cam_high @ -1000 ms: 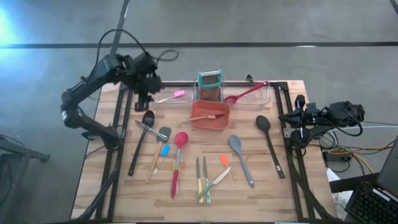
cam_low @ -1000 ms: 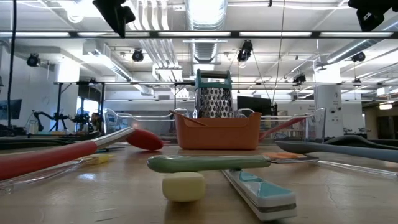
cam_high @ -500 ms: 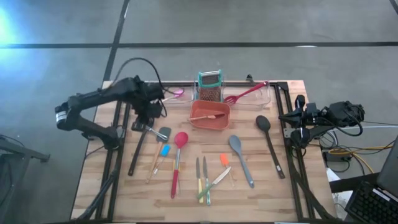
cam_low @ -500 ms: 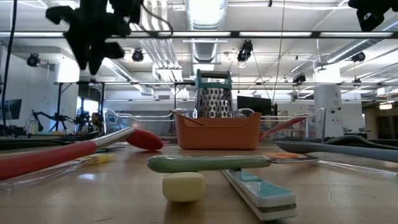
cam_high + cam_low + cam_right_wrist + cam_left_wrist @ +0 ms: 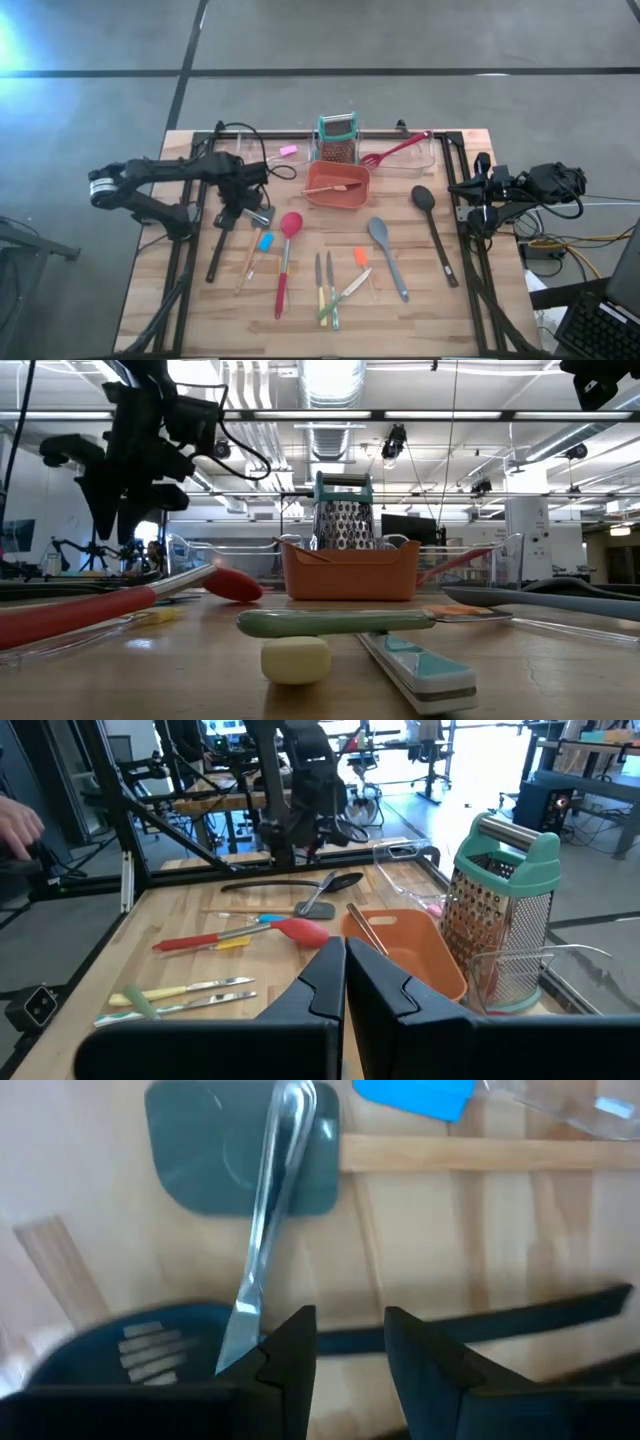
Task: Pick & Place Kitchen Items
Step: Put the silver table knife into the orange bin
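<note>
My left gripper (image 5: 236, 210) (image 5: 350, 1345) is open and points down over the black slotted spatula (image 5: 218, 250), its fingers standing on either side of the neck (image 5: 345, 1342) just behind the slotted head (image 5: 140, 1352). In the low view it (image 5: 115, 530) hangs above the tabletop. The grey spatula (image 5: 240, 1150) lies flat beside it, a metal utensil across its head reaching toward the fingers. A blue scraper (image 5: 265, 241), red spoon (image 5: 288, 240), knives (image 5: 325, 285), orange scraper (image 5: 360, 258), grey spoon (image 5: 385, 250) and black spoon (image 5: 432, 225) lie flat on the table. My right gripper (image 5: 468, 188) (image 5: 345, 970) waits shut at the table's right edge.
The red-orange bin (image 5: 338, 183) sits at the table's far middle with a utensil inside, and the teal box grater (image 5: 337, 138) stands behind it. A clear tray (image 5: 410, 155) holds a red slotted spatula (image 5: 395, 150). A pink scraper (image 5: 288, 151) lies near the far edge.
My left arm has swung from the far edge beside the pink scraper toward the near edge and has come down over the black slotted spatula's head. No utensil has moved.
</note>
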